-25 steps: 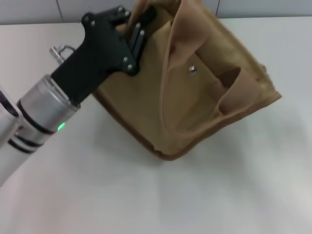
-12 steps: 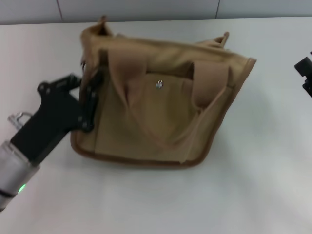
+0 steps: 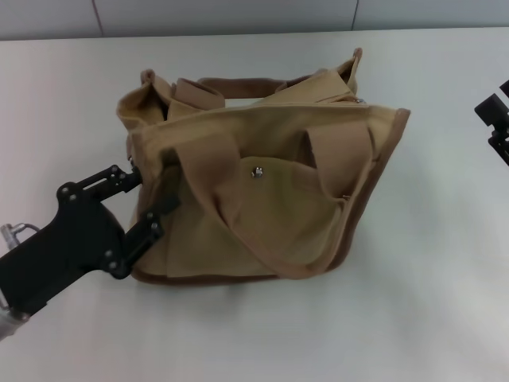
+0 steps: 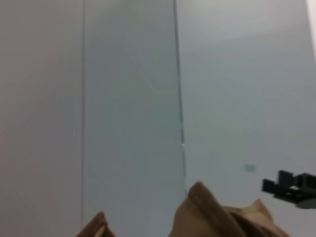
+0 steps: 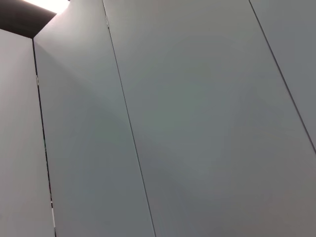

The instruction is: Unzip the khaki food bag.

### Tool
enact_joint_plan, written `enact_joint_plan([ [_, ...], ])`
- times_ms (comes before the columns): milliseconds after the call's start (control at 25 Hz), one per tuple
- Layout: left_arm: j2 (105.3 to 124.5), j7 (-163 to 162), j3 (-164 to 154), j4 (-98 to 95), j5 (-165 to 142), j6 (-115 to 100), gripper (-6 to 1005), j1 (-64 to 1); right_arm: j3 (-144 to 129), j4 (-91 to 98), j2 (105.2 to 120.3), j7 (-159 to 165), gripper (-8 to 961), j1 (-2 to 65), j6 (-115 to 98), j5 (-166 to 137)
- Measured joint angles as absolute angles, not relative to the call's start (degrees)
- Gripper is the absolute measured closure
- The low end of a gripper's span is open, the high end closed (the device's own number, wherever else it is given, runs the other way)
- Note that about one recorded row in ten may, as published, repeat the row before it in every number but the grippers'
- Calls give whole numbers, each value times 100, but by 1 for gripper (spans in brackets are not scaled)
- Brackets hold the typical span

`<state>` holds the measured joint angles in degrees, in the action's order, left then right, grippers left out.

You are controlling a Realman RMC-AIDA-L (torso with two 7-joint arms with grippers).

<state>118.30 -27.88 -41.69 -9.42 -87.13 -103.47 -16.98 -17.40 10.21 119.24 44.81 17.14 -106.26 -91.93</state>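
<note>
Left end effector (image 3: pixel 151 199) sits at the 9 o'clock end of the khaki food bag (image 3: pixel 262 183), fingers pinched on the bag's end fabric; it's lower and further toward 7 o'clock than half a second ago. Bag now sits upright mid-table (image 3: pixel 413 318), squarer to the head camera than before, front snap stud (image 3: pixel 257 170) facing the camera, handles flopped over the front; no readable brand or text anywhere. Right end effector (image 3: pixel 497 127) just pokes in at 3 o'clock, well apart from the bag; can't tell its finger state.
</note>
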Motion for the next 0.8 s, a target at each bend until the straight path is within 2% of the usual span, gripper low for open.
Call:
enact_joint_plan([
  [200, 11770, -3165, -4221, -1520, -8752, -10542, 633, -1318, -1739, 1047, 11914, 4483, 352, 1713, -10649, -9194],
  [240, 11670, -3362, -4195, -1693, -8730, -10687, 604, -1145, -1770, 1124, 11914, 4489, 352, 1686, -10797, -9226],
  [400, 11534, -3553, -4173, -1783, -8729, -10927, 468, -1036, -2022, 1491, 11916, 4704, 353, 1667, -11122, -9462],
  [480, 11308, -3826, -4210, -1854, -8752, -11195, 400, -969, -2333, 1929, 11916, 4922, 353, 1664, -11364, -9862],
  [520, 11308, -3826, -4210, -1854, -8752, -11195, 362, -969, -2631, 2259, 11915, 5007, 353, 1663, -11540, -10347],
  [600, 11308, -3826, -4210, -1854, -8752, -11195, 286, -969, -2769, 2399, 11913, 5033, 307, 1671, -11599, -10632],
  [640, 11110, -4033, -4746, -1941, -8774, -11366, 249, -956, -2891, 2532, 11911, 5067, 284, 1685, -11638, -10905],
  [720, 11101, -4075, -5314, -2007, -8776, -11339, 173, -1039, -3032, 2745, 11909, 5312, 238, 1773, -11602, -11461],
  [800, 11114, -4101, -5696, -2028, -8799, -11259, 169, -1141, -3041, 2763, 11909, 5421, 192, 1820, -11565, -11569],
])
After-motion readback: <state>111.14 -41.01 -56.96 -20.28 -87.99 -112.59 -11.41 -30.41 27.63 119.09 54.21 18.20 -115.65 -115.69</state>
